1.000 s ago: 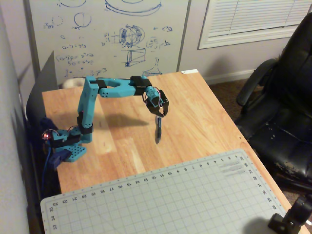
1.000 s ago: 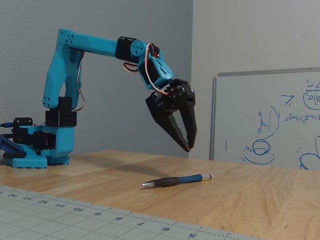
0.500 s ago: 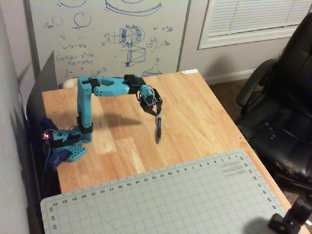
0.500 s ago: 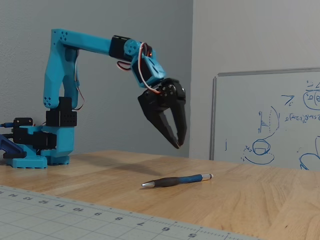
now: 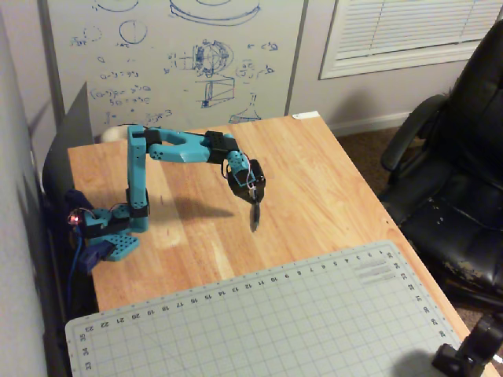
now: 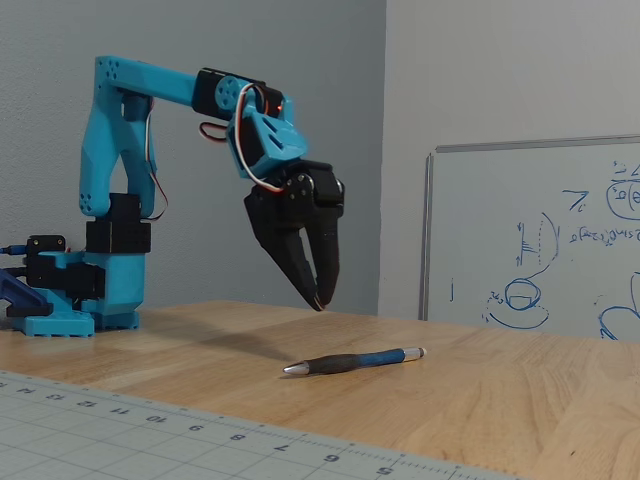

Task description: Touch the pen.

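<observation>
Here, from where I stood, the blue arm (image 6: 120, 120) rose from its base at the left of the low fixed view and reached rightward, ending in the dark hand (image 6: 322, 300). The hand pointed down with its two fingers (image 6: 285, 250) meeting at the tips, so it read as pressed together and pinching nothing. Its tips hung above the table (image 6: 520, 400), clear of the wood.

To the right and lower in that view lay the pen (image 6: 352, 361), flat on the table, silvery point toward the left and blue barrel toward the right. It sat apart from the fingertips; how far behind the pen the hand stood could not be read from this angle. In the high fixed view the pen showed as a dark, thin shape just below the hand.

Probable faults from this position:
- A descent made without moving toward the pen would likely strike bare wood.
- A glancing contact on the round barrel could roll the pen away.
- An over-driven descent could jam the tips into the table and strain the arm.

Further right stood the whiteboard (image 6: 540, 240), well clear.
</observation>
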